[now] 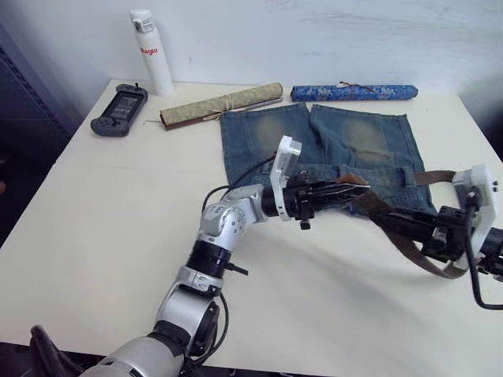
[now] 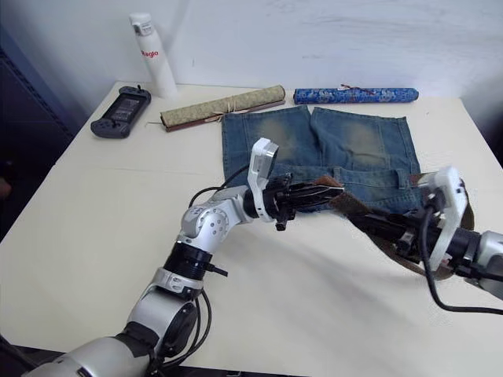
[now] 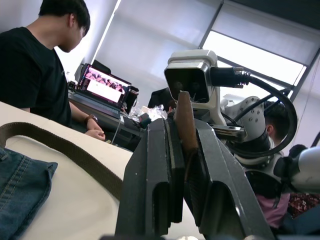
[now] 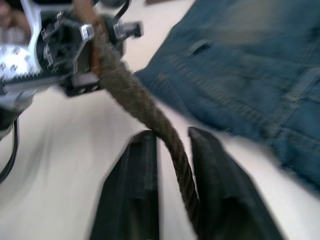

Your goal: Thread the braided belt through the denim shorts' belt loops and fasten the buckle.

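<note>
The denim shorts (image 1: 354, 141) lie flat at the table's far right, waistband nearest me, with one of the belt loops (image 4: 197, 47) visible on it. My left gripper (image 1: 350, 188) hovers over the waistband, shut on the tapered tip of the braided belt (image 1: 369, 206). From there the brown strap runs right between the fingers of my right gripper (image 4: 172, 135). Those fingers stand slightly apart, and the strap rests against one finger (image 4: 210, 165). Beyond it the belt hangs in a loop (image 1: 440, 267) and returns to the waistband's right end (image 1: 434, 177). The buckle is hidden.
Along the far edge stand a white bottle (image 1: 151, 51), a black handheld game console (image 1: 118, 110), a tan rolled mat (image 1: 224, 104) and a blue patterned roll (image 1: 354, 93). A person in a black shirt (image 3: 35, 75) sits at a laptop (image 3: 102, 87).
</note>
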Controlling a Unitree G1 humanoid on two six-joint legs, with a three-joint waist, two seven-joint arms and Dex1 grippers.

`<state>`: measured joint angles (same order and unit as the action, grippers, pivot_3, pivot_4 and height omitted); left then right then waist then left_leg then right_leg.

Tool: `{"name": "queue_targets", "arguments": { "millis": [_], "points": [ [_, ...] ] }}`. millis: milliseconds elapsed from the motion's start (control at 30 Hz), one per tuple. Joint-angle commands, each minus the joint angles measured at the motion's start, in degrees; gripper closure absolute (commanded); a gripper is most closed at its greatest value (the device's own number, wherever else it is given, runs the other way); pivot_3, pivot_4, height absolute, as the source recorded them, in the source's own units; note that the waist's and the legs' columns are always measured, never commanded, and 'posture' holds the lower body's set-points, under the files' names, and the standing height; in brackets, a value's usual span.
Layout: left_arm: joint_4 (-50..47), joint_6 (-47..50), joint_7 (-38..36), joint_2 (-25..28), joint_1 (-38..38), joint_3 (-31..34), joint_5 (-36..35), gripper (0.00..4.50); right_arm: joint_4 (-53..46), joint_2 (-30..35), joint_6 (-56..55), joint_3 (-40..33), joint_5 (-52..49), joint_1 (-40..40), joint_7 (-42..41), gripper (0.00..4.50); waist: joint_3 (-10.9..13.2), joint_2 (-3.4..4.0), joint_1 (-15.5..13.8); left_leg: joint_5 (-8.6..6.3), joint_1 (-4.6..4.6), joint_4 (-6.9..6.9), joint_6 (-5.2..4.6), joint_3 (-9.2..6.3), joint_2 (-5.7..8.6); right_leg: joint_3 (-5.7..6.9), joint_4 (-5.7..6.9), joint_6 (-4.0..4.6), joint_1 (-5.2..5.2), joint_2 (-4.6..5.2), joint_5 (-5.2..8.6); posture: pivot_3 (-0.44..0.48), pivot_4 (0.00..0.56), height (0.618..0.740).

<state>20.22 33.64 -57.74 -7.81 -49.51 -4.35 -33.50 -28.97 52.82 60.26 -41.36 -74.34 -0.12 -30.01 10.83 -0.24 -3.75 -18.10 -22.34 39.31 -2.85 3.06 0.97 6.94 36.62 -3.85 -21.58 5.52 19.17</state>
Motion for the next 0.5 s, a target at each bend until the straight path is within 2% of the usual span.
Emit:
{"name": "queue_targets", "arguments": {
  "millis": [33, 67, 133, 267, 300, 400, 500],
  "points": [
    [1.17, 0.64, 1.01, -2.02, -2.44, 0.89, -1.5, 4.5, 0.02, -0.63, -2.14, -9.75, -8.05, 0.56, 6.46, 1.44, 0.0, 0.0, -0.01, -0.01, 0.0, 0.0, -0.01, 0.0, 0.0, 0.0, -0.02, -0.01, 0.0, 0.0, 0.0, 0.0, 0.15, 0.686],
    [1.45, 0.95, 1.39, -2.36, -2.89, 1.41, -1.82, 4.5, -0.17, -0.8, -2.48, -11.29, -10.5, 1.21, 8.03, 0.85, 0.0, 0.0, -0.02, -0.01, 0.0, -0.01, -0.02, 0.0, 0.0, 0.0, -0.03, -0.01, 0.0, 0.0, 0.0, 0.0, 0.15, 0.686],
    [1.92, 1.52, 1.97, -2.79, -3.62, 1.85, -1.93, 4.5, -0.5, -1.71, -4.87, -13.91, -16.34, 1.87, 12.66, 0.06, 0.0, 0.0, -0.02, -0.01, 0.0, -0.05, -0.02, 0.0, -0.01, 0.0, -0.05, -0.01, 0.0, -0.01, 0.0, 0.0, 0.15, 0.686],
    [3.92, 2.68, 3.93, -3.42, -5.08, 2.66, -1.85, 4.5, -3.63, -3.91, -12.12, -16.83, -31.52, 4.52, 22.18, 0.06, 0.0, 0.0, 0.27, -0.01, 0.01, -0.05, -0.03, 0.02, -0.01, 0.0, -0.04, -0.01, 0.0, -0.01, 0.0, 0.0, 0.15, 0.686],
    [4.61, 3.26, 5.34, -3.84, -5.68, 3.42, -2.17, 4.5, -6.02, -6.09, -15.01, -15.9, -35.11, 5.54, 23.7, 0.06, 0.0, 0.0, 0.28, 0.0, 0.0, -0.05, -0.04, 0.03, 0.0, -0.01, -0.03, -0.01, 0.0, -0.01, -0.01, 0.0, 0.15, 0.686],
    [6.76, 5.46, 9.6, -5.54, -7.98, 6.45, -4.23, 4.5, -16.65, -14.3, -23.46, -8.81, -38.66, 11.76, 25.96, 0.06, 0.01, -0.01, 0.33, 0.0, 0.01, -0.08, -0.04, -0.04, -0.02, 0.01, -0.04, -0.01, 0.0, -0.05, 0.0, 0.0, 0.15, 0.686],
    [6.87, 7.12, 11.52, -6.84, -9.16, 8.19, -6.47, 4.5, -23.0, -19.28, -28.85, -1.11, -38.66, 16.93, 28.76, 0.06, 0.01, 0.02, 0.54, 0.0, -0.02, -0.15, -0.04, 0.02, -0.01, -0.01, -0.03, -0.03, -0.04, -0.04, -0.01, 0.0, 0.15, 0.686]
  ]
}}
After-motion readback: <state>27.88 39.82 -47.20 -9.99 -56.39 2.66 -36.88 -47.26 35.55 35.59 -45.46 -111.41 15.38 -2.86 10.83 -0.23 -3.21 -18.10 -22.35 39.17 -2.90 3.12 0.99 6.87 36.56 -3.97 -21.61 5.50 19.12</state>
